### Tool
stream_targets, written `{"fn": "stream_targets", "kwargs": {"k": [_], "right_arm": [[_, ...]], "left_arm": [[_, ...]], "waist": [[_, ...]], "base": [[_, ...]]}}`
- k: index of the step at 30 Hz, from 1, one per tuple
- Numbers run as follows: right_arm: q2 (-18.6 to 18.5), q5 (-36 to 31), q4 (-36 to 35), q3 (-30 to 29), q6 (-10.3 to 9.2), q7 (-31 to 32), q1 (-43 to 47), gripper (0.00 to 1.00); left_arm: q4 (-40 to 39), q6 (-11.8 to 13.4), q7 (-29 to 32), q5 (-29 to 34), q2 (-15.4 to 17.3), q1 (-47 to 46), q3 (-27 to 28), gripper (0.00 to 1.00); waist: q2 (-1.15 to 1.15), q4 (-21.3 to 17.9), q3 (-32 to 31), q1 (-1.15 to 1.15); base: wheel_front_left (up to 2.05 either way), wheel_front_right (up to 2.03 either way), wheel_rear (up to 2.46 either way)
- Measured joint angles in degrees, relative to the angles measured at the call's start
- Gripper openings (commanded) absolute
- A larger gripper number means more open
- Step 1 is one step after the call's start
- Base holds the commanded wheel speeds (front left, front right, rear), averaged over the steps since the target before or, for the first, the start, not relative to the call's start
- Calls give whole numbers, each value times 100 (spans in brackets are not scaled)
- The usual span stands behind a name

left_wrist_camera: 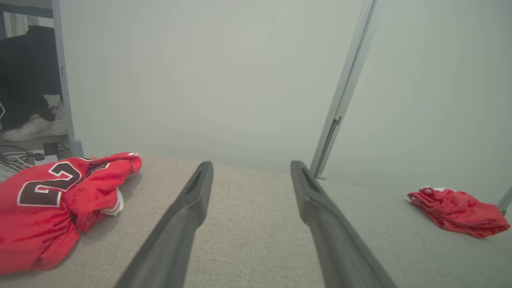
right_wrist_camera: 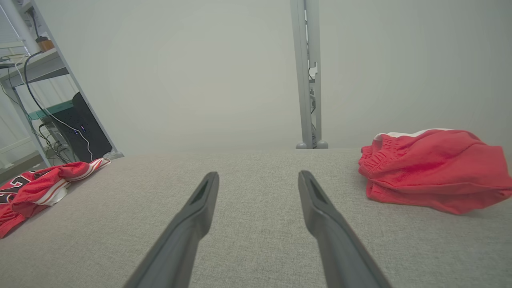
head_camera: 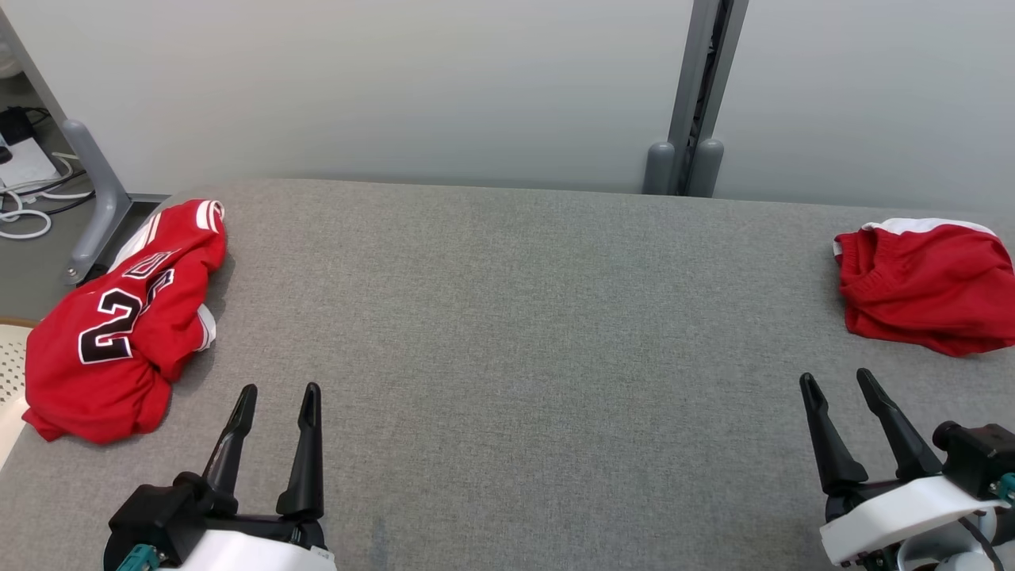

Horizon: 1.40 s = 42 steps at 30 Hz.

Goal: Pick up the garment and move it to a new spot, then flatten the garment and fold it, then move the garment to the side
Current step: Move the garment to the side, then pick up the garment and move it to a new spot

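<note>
The red jersey (head_camera: 119,317) lies crumpled at the left edge of the grey counter (head_camera: 507,357). It sits to the left of the left jaws and slightly ahead of them, with its near hem just beside their tips. The left jaws are apart and hold nothing, and they hover well above bare cloth at the near left. The right jaws are also apart and empty at the near right, well apart from the jersey, so the left arm is clearly the nearer one for a first grasp. The jersey's long axis runs away from the robot and leans a little toward the right, from a bunched mass at the near left corner up to a striped trim at the far end. I judge that a sideways reach to the left, more than a forward one, brings the jaws onto it.

A pair of red shorts (head_camera: 928,285) rests at the far right. It looks roughly folded, so it is probably not the piece to work on now.

The jersey's collar, armholes and true outline are lost in the folds, and the second digit of its number is creased under. Its left side seems to reach the counter's edge, but whether it hangs over I cannot tell. The head view cuts the shorts off at the right
</note>
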Motion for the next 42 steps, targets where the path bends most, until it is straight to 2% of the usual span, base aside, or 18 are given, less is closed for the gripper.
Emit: {"fn": "stream_targets", "kwargs": {"k": [42], "right_arm": [[-15,-110,129,190,0,119,-136,100]], "left_arm": [[113,-24,-53,8,-75,-27,-24,100]], "waist": [[0,20,8,0]], "base": [[0,0,0]]}}
